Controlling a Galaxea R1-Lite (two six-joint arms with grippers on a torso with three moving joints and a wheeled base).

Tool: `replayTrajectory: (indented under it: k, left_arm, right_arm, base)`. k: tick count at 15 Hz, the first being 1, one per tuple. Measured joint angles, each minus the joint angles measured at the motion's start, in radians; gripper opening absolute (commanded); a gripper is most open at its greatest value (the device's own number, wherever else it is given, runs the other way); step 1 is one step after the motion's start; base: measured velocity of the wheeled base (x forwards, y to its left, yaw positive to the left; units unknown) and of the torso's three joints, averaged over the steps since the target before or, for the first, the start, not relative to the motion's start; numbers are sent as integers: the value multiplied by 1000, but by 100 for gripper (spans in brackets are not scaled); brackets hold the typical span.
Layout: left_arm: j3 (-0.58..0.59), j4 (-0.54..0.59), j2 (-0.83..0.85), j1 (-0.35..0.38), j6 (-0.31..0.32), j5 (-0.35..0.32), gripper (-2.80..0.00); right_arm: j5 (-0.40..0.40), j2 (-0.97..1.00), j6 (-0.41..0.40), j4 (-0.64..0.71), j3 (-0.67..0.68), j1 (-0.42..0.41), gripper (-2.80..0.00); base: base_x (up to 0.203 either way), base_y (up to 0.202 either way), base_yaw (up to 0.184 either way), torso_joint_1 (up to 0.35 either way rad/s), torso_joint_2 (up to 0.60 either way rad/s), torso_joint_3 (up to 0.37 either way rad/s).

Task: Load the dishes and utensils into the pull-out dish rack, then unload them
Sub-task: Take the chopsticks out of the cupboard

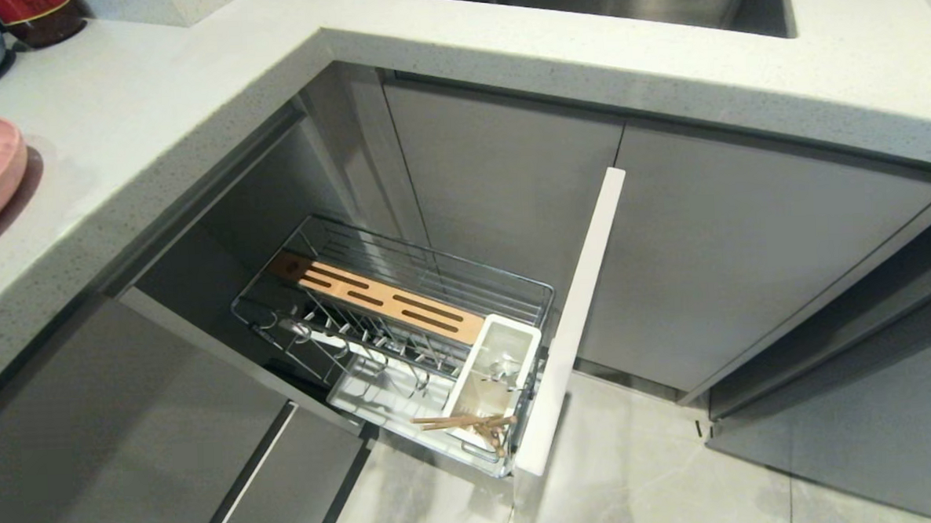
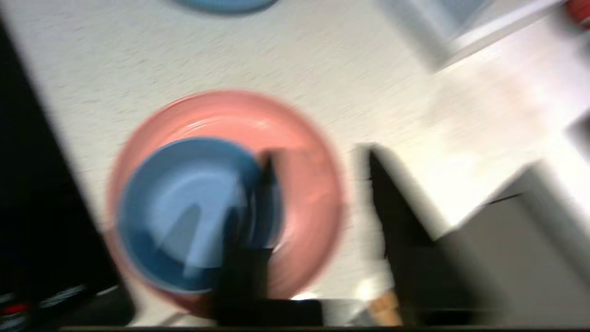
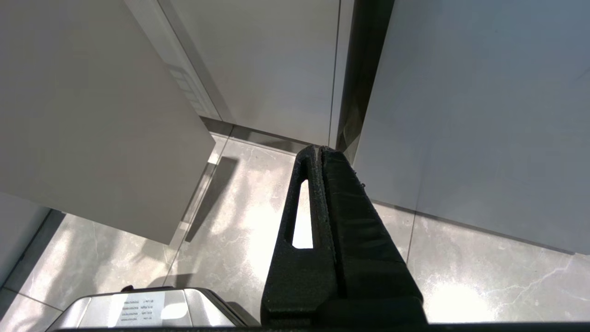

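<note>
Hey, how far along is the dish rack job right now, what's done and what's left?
Done: the pull-out dish rack is open, with the chopsticks across its utensil box. In hand: the left pincer hovers open over the blue bowl, which is stacked on the pink plate on the counter. Left: bowl and plate are not racked. The right pincer is parked shut near the floor.

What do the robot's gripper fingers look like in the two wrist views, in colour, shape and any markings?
The right gripper has matte black, rough-textured fingers that taper to a narrow tip; one finger carries a long slot cut through it. Beside it sits a silver-grey housing with a small white printed label. The left gripper also shows black tapering fingers, too blurred for texture or markings. No cables are visible.
</note>
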Motion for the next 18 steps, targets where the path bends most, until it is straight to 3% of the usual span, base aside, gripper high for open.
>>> replayTrajectory:
  k: [4, 6, 11, 18]
  left_arm:
    - [1, -85, -33, -168, -216, 8, -280]
    - [6, -90, -43, -263, -275, 14, -280]
    - [88, -87, -47, -549, -294, 20, -280]
    - [207, -76, 0, -796, -290, 24, -280]
  right_arm:
    - [0, 0, 0, 0, 0, 0, -280]
    - [0, 0, 0, 0, 0, 0, -280]
    - [0, 0, 0, 0, 0, 0, -280]
    - [0, 0, 0, 0, 0, 0, -280]
  base:
    - [0, 0, 0, 0, 0, 0]
    - [0, 0, 0, 0, 0, 0]
    - [0, 0, 0, 0, 0, 0]
    - [0, 0, 0, 0, 0, 0]
